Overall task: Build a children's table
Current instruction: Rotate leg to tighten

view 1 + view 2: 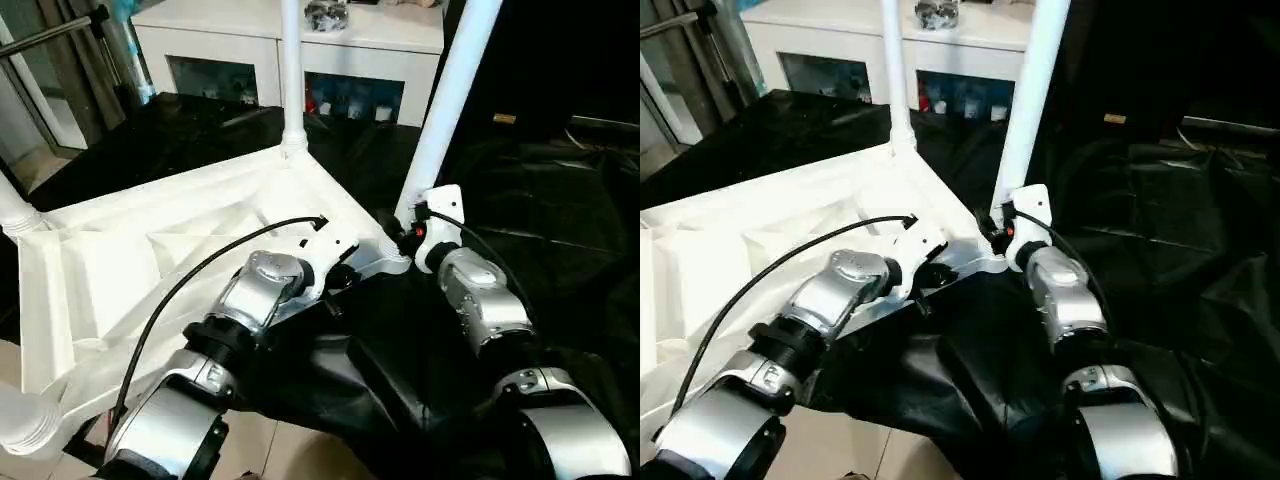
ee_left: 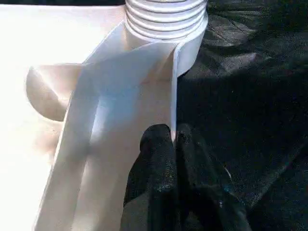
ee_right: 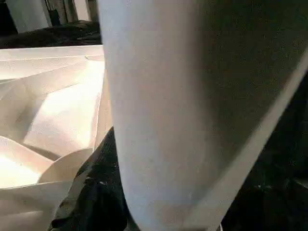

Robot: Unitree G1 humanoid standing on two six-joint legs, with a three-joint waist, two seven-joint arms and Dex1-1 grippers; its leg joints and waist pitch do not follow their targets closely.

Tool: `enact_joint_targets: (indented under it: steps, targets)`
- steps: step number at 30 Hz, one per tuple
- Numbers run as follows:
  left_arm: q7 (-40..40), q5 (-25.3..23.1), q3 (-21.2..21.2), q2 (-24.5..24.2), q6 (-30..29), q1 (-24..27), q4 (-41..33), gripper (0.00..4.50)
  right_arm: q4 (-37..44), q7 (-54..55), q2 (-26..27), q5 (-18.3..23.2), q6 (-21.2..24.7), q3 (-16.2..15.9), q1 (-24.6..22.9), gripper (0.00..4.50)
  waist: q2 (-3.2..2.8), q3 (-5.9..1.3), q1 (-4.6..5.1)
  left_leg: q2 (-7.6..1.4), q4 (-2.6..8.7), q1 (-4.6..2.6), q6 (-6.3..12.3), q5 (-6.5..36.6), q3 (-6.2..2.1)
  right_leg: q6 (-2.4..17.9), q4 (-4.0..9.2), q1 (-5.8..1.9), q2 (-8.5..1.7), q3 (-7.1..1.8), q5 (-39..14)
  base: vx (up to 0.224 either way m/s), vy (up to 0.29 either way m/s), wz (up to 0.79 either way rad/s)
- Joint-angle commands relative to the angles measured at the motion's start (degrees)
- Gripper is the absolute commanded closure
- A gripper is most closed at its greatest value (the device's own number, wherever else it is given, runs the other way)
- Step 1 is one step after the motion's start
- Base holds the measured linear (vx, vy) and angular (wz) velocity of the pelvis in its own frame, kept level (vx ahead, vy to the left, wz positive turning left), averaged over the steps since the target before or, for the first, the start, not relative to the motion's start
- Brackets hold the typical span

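Two grippers work at the tabletop point(image 1: 150, 260) (ribbed side up): left gripper point(image 2: 172, 139) pinches its rim, right gripper's point(image 1: 405, 232) jaws, unclear, beside a leg point(image 1: 445, 110).

No readable text

No lettering, label, brand, number or sign is legible on any surface in these views.

Both silver forearms reach forward, converging. Left pincer point(image 2: 174, 144) has its black fingers point(image 2: 156, 163) pressed together on the tabletop point(image 1: 150, 270) rim; right pincer point(image 1: 405, 232) sits against that corner's leg point(image 1: 445, 110).
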State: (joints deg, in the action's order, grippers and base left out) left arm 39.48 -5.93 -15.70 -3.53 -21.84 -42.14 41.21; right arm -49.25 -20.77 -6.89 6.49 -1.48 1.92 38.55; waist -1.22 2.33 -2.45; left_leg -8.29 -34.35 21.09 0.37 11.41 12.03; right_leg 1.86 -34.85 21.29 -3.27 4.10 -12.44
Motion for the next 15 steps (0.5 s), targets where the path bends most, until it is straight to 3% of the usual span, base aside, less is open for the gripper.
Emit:
enact_joint_targets:
  steps: [1,4,5,8,15]
  targets:
    - [-3.6,-0.5,0.6,0.8,0.0,-2.3,0.3,4.5,-5.4,-0.6,3.8,-0.9,3.2,-2.9,-2.8,2.61,-0.17,-2.13,0.14,-6.14,4.96,-1.5,-0.64,19.3,-3.76,11.7,6.03,-1.03,-7.18,-3.94,-19.3,0.0,0.0,0.0]
    - [-2.9,-0.3,0.4,0.6,0.7,-2.3,0.1,4.5,-5.5,-2.4,4.3,0.7,3.8,-1.8,-2.5,2.61,-0.2,-2.17,0.45,-6.18,5.2,-1.39,-1.16,19.8,-3.8,11.6,5.9,-0.98,-7.14,-4.04,-17.7,0.0,0.0,0.0]
    - [-2.6,-0.1,0.4,0.6,1.0,-2.2,0.0,4.5,-5.5,-2.8,4.3,0.9,3.9,-1.7,-2.3,2.26,-0.21,-2.15,0.51,-6.17,5.21,-1.33,-1.13,19.9,-3.79,11.6,5.91,-0.99,-7.18,-4.07,-17.6,0.0,0.0,0.0]
    - [-1.6,0.2,0.4,0.5,1.7,-2.0,-0.4,4.5,-5.1,-3.8,4.4,1.2,3.8,-1.1,-2.0,1.88,-0.15,-2.18,0.56,-6.19,5.23,-1.12,-0.73,19.3,-3.8,11.8,5.92,-1.1,-7.34,-4.15,-17.0,0.0,0.0,0.0]
    - [3.8,0.8,-1.2,-1.0,4.1,0.3,-4.1,4.5,-4.7,-6.0,3.8,0.6,2.8,-1.2,-1.2,1.25,-0.17,-2.34,0.64,-6.24,5.11,-0.84,0.49,16.4,-3.6,13.1,5.6,-1.37,-7.54,-4.18,-13.4,0.0,0.0,0.0]
